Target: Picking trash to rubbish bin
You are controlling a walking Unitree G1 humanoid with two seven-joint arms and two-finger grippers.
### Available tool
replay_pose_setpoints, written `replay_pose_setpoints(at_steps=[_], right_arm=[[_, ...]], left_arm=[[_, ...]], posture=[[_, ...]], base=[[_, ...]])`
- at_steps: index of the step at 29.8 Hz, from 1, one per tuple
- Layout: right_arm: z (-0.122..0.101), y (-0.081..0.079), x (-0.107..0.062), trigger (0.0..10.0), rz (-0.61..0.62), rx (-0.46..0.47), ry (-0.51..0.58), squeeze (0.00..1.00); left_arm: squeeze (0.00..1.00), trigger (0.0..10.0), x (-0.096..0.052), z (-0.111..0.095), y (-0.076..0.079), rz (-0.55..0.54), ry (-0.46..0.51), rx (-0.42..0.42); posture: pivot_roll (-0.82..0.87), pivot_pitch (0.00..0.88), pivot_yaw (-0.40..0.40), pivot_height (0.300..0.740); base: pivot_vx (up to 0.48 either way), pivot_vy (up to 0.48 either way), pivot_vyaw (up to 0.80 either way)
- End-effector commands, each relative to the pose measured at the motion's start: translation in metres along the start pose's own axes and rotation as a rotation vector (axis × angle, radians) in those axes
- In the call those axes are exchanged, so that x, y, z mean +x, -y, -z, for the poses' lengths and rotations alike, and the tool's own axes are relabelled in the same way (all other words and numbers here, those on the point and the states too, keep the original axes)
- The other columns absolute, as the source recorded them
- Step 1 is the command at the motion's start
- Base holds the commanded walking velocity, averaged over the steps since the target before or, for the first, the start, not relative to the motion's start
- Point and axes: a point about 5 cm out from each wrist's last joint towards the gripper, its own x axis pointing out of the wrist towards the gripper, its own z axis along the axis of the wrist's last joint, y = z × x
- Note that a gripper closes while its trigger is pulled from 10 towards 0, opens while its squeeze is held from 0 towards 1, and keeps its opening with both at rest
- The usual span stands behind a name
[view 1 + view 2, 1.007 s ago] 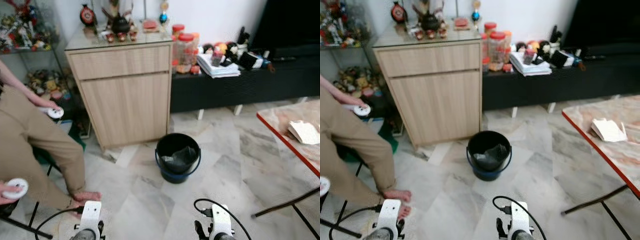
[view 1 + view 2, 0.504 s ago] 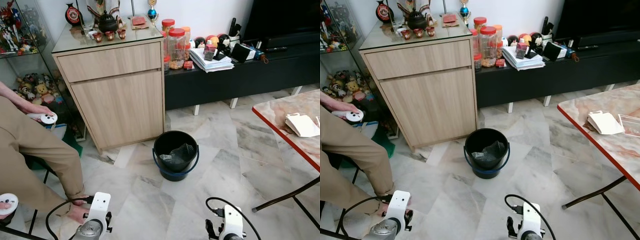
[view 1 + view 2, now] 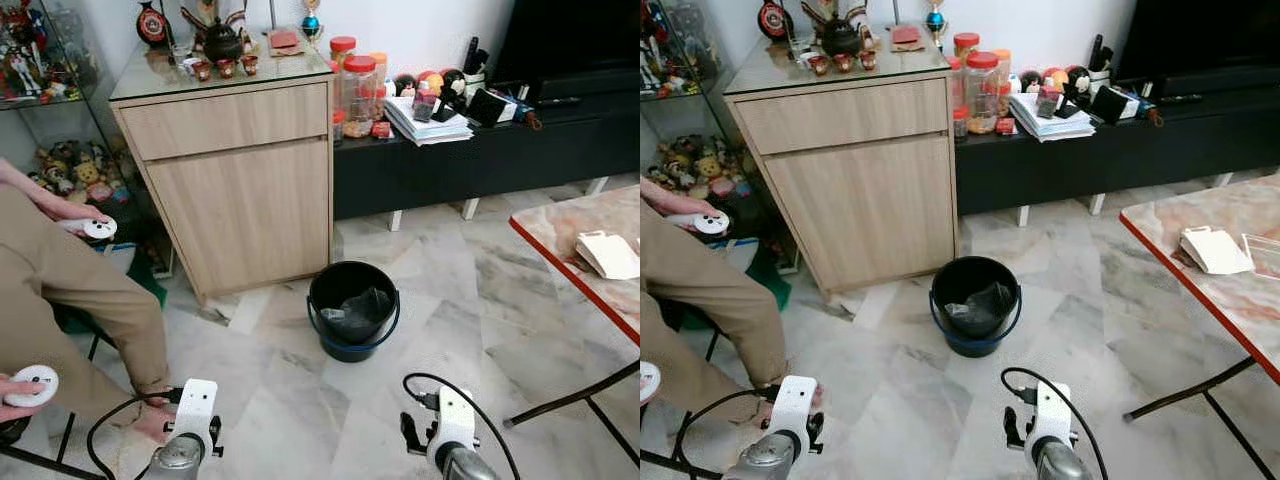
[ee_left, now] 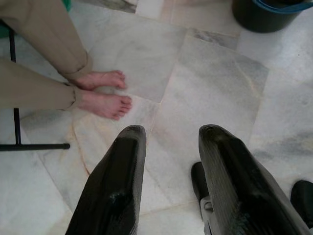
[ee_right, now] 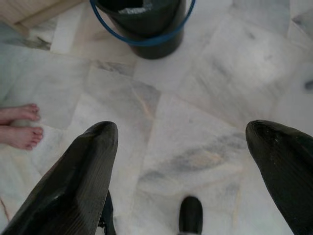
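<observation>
Left eye view showed a seated person (image 3: 60,280) in tan trousers at far left, bare feet on the marble floor (image 3: 470,310), a white controller (image 3: 32,383) in one hand and another (image 3: 97,228) in the other. Chair leg (image 4: 34,146) sat just beside the feet, closing off that side. Wooden cabinet (image 3: 235,180) stood behind, with a low black TV bench (image 3: 470,160) to its right along the wall. Black bucket with blue handle (image 3: 353,310) stood on the floor just in front of the cabinet's right corner, dark crumpled trash inside, open floor all round it. Red-edged marble table (image 3: 580,260) cut in from the right, its thin black legs (image 3: 570,400) angling across the floor; white folded paper (image 3: 608,255) lay on top. Clear run of tiles between robot and bucket. Left gripper (image 4: 168,166) hung low over the floor near the person's feet, fingers slightly parted, holding nothing. Right gripper (image 5: 181,161) hung over bare tile short of the bucket, fingers spread wide, empty.
</observation>
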Motion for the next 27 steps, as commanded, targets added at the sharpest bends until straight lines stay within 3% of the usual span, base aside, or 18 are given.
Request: replay_pose_setpoints(at_steps=[1,27], right_arm=[[-0.004,-0.002,0.001,10.0,-0.008,-0.013,0.016,0.00],[0.002,0.014,-0.003,10.0,0.019,-0.029,-0.001,0.00]], left_arm=[[0.00,10.0,0.000,-0.001,0.000,0.008,0.002,-0.011],[0.00,10.0,0.000,0.001,0.008,0.064,-0.012,0.010]], posture=[[0.01,0.000,0.007,0.740],[0.02,0.000,0.016,0.740]], base=[[0.000,0.000,0.00],[0.000,0.000,0.00]])
